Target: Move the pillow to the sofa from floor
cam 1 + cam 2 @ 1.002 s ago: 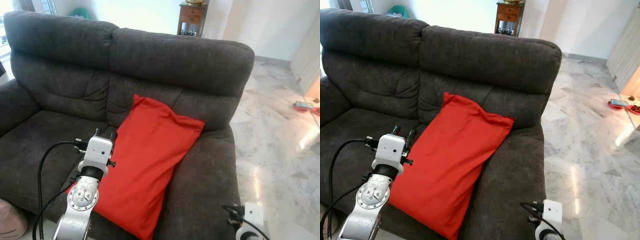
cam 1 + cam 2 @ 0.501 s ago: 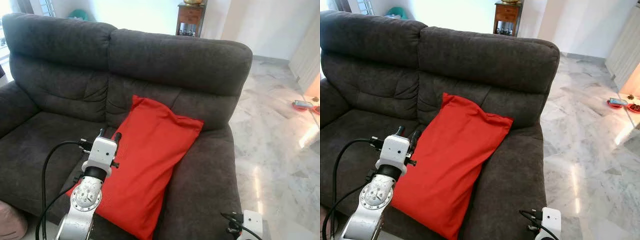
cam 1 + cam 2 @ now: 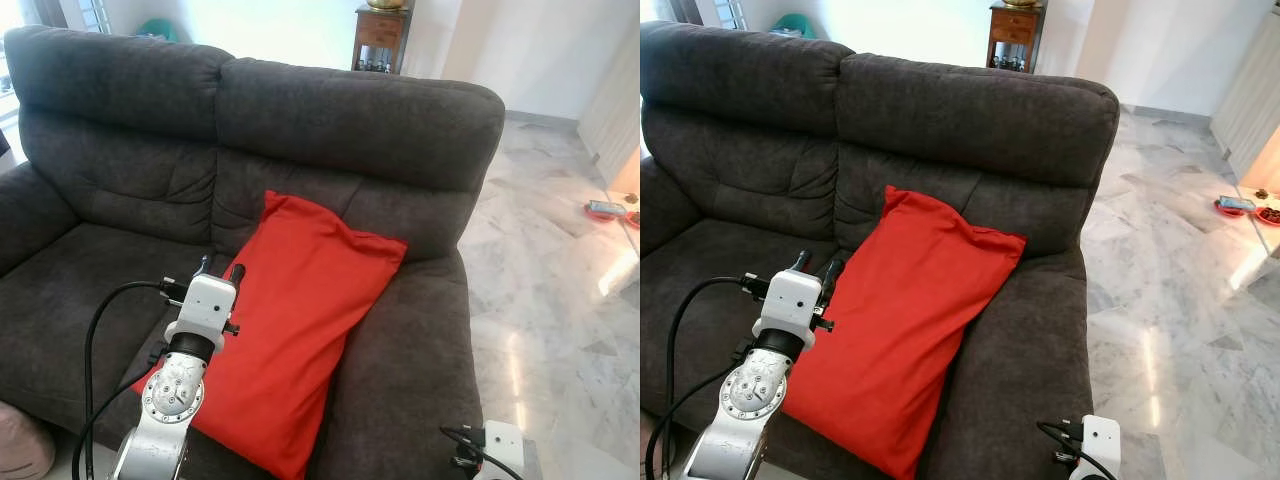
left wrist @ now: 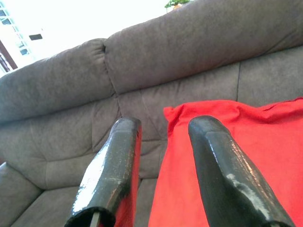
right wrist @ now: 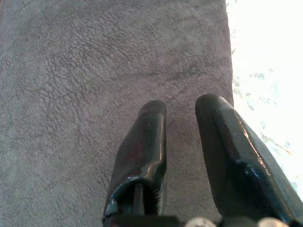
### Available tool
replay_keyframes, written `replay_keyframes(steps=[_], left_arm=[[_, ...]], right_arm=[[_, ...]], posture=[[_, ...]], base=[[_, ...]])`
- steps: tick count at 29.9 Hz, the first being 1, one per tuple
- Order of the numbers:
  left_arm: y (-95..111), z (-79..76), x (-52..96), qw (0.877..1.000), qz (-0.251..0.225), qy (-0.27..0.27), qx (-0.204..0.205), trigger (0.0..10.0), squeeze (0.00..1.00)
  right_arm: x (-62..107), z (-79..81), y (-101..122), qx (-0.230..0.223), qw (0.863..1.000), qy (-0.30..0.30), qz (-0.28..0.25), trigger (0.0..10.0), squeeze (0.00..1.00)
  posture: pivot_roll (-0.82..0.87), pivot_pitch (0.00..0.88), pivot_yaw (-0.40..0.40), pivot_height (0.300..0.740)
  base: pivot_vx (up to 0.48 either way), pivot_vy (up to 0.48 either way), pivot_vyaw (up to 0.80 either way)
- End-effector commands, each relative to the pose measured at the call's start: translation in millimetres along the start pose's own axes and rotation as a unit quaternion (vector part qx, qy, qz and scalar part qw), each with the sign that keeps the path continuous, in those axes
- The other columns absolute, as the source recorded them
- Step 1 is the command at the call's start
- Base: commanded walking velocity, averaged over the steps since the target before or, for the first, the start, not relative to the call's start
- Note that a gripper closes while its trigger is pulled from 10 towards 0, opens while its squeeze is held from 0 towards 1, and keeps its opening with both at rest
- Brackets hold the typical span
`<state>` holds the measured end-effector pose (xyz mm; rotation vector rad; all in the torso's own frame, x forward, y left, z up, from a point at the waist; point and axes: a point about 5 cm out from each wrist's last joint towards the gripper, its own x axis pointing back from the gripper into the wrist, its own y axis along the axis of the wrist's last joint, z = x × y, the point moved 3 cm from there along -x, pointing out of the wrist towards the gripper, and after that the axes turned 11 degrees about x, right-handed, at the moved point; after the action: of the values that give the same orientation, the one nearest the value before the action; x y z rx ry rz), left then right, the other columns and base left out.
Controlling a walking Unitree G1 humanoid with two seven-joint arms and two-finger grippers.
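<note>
A red pillow lies slanted on the right seat of the dark grey sofa. Its top corner leans against the backrest and its right side rests by the armrest. My left gripper hovers at the pillow's left edge, open, with nothing between its fingers. In the left wrist view the two black fingers frame the pillow's top corner and the backrest. My right gripper is low at the sofa's right armrest, open and empty above the grey fabric; its white wrist shows at the bottom right.
The sofa's left seat is bare. Marble floor stretches to the right, with small objects at its far edge. A wooden cabinet stands behind the sofa. A pinkish thing sits at the bottom left corner.
The view shifted slightly. My left gripper edged a little to the right along the pillow's left edge, and my right wrist sank a bit lower. The pillow stayed put.
</note>
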<state>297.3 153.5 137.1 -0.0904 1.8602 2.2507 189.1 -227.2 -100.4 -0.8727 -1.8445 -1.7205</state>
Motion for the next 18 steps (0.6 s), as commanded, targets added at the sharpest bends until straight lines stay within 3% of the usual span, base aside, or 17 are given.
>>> replay_keyframes(steps=[1,7,18], left_arm=[[1.4,-3.0,-3.2,1.000,-0.004,-0.008,0.003,10.0,0.00],[1.6,-3.2,-3.9,1.000,-0.005,-0.009,0.004,10.0,0.00],[1.5,-3.2,-3.8,1.000,-0.006,-0.008,0.005,10.0,0.00]], right_arm=[[0.2,-0.6,-1.8,-0.003,1.000,-0.002,0.005,10.0,0.00],[0.4,-0.5,-2.6,0.000,1.000,0.000,0.007,10.0,0.00],[0.8,-1.5,-4.6,0.002,1.000,0.000,0.013,10.0,0.00]], posture=[[0.17,0.000,-0.058,0.740],[0.18,0.000,-0.060,0.740],[0.18,0.000,-0.064,0.740]], base=[[0.000,0.000,0.00],[0.000,0.000,0.00],[-0.292,0.000,0.00]])
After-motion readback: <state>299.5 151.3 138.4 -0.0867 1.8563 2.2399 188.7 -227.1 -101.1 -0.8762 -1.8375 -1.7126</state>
